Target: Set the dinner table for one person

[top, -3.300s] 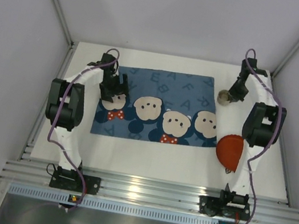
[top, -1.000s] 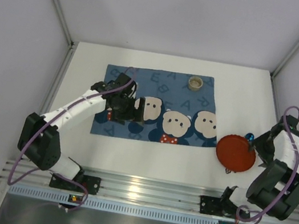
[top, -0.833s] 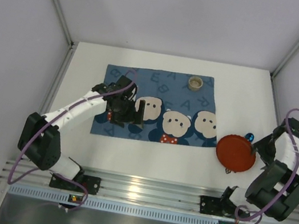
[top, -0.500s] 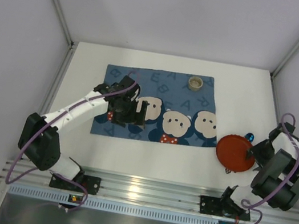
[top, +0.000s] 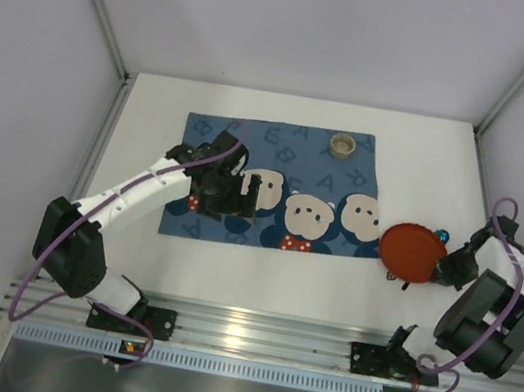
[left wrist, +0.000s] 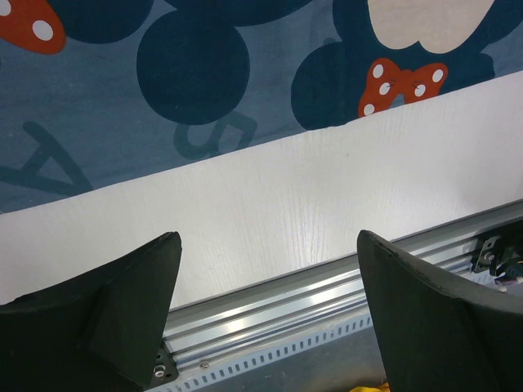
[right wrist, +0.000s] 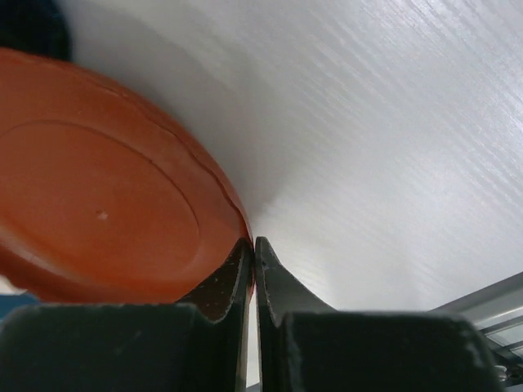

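Observation:
The white dinner table (top: 430, 165) carries a blue cartoon mat (top: 290, 150). A round orange-red plate (top: 413, 251) sits just right of the mat. My right gripper (top: 444, 272) is shut on its near-right rim. In the right wrist view the plate (right wrist: 98, 212) looks tilted over the table (right wrist: 392, 163), its rim pinched in the right gripper (right wrist: 253, 245). My left gripper (top: 247, 196) hovers open over the mat's left half. In the left wrist view the left gripper (left wrist: 267, 245) holds nothing, above the mat edge (left wrist: 163, 122) and the bare table (left wrist: 286, 212).
A small tan cup (top: 342, 146) stands on the mat's far right corner. A small blue object (top: 441, 235) lies beside the plate's far right edge. A metal rail (top: 258, 335) runs along the near table edge. Walls enclose the left, right and back.
The right gripper has closed on the plate's rim, and the plate has shifted slightly away from the near edge. The left gripper drifted a little to the right over the mat.

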Action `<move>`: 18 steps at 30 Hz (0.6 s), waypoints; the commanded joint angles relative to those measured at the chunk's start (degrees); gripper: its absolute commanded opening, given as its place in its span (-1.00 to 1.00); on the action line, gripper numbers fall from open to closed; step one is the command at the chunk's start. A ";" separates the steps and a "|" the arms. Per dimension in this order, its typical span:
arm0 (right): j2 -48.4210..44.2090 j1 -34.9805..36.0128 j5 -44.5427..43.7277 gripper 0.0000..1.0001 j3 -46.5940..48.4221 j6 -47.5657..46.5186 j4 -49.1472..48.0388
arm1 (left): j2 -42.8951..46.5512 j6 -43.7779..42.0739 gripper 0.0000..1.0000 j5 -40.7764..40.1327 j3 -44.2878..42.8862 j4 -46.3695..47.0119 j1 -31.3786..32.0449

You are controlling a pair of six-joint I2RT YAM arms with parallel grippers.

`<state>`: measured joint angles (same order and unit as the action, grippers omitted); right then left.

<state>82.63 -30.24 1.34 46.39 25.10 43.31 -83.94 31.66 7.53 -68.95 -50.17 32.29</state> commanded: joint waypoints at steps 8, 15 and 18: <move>-14.43 7.29 10.61 -1.00 13.35 3.64 6.34 | -2.54 2.27 0.87 -0.94 -1.45 2.27 1.72; -8.83 28.42 15.09 -1.00 28.03 9.34 1.09 | -2.37 1.57 0.88 -2.34 -1.28 3.15 1.98; -1.02 39.86 13.95 -1.00 33.47 11.10 -1.82 | -1.75 1.13 0.88 -4.62 -1.19 2.36 1.98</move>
<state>74.26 -0.01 13.61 74.81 32.53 44.80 -86.78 33.06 5.52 -68.97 -48.86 34.06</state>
